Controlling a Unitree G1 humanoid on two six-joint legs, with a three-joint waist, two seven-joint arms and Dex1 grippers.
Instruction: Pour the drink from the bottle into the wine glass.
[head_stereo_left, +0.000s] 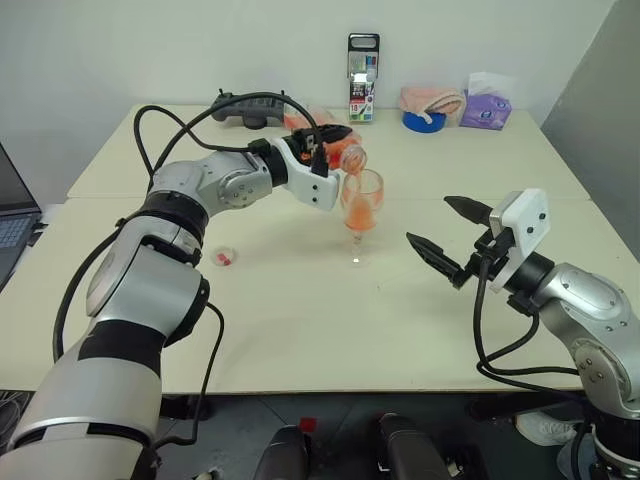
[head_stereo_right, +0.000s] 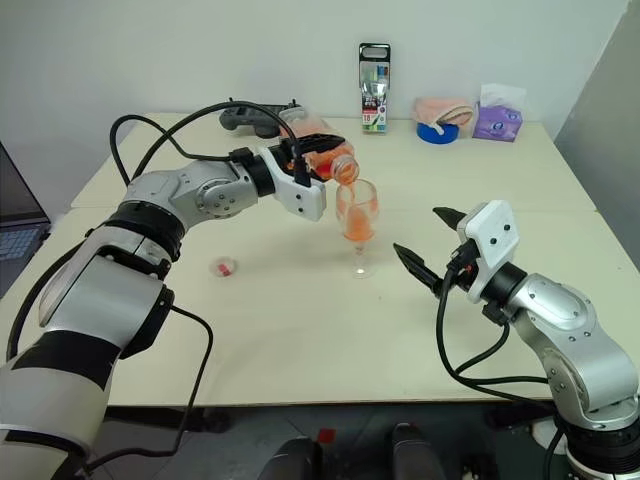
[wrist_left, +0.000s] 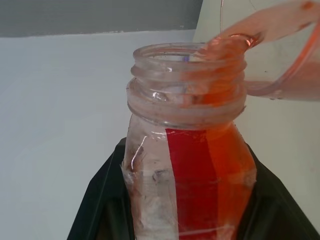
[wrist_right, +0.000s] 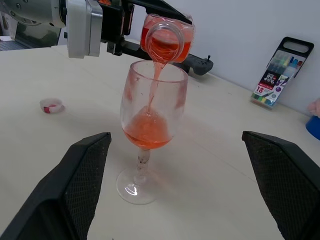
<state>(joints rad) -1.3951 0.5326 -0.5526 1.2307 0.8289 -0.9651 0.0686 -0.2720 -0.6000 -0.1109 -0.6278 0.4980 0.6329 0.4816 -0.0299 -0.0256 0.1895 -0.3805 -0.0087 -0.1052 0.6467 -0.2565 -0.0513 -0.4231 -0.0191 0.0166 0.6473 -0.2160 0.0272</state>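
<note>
My left gripper (head_stereo_left: 322, 140) is shut on the clear bottle (head_stereo_left: 340, 150) with the red label strip, holding it tipped on its side with its open mouth over the rim of the wine glass (head_stereo_left: 361, 205). Orange drink (wrist_right: 147, 131) streams from the mouth (wrist_right: 163, 44) into the bowl, which is partly filled. The glass stands upright on the table (head_stereo_left: 300, 330). The red-and-white cap (head_stereo_left: 226, 257) lies on the table to the left of the glass. My right gripper (head_stereo_left: 441, 232) hovers open to the right of the glass, holding nothing.
Along the back edge of the table stand a tall marker pack (head_stereo_left: 362, 78), a black controller (head_stereo_left: 245, 108), a blue roll of tape under a pink cloth (head_stereo_left: 428, 108) and a purple tissue pack (head_stereo_left: 486, 108). A laptop (head_stereo_left: 12, 215) sits at the far left.
</note>
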